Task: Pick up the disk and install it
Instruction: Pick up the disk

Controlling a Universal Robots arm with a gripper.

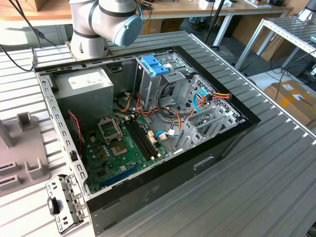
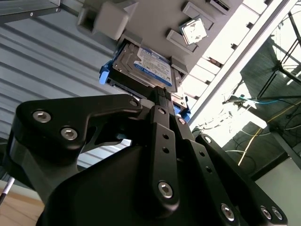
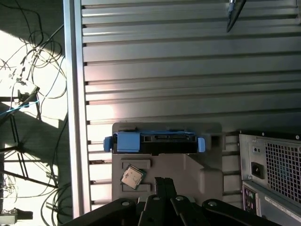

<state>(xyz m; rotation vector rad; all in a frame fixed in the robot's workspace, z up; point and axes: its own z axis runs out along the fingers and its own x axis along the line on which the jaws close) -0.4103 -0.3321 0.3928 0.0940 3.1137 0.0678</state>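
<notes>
Disk (image 3: 160, 140) stands edge-up in grey holder (image 3: 188, 165), likely for easy pickup; hand (image 3: 163, 180) nearby, pressed together, empty.

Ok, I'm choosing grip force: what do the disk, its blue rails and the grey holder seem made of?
The disk looks like bare metal on top, dully shiny around a printed label. Its blue rails look like moulded plastic: even colour, matte. The grey holder seems matte plastic too, with blocky moulded shapes, though painted metal can't be excluded.

Grey holder (image 3: 188, 169) snug around disk (image 3: 155, 141)
</notes>
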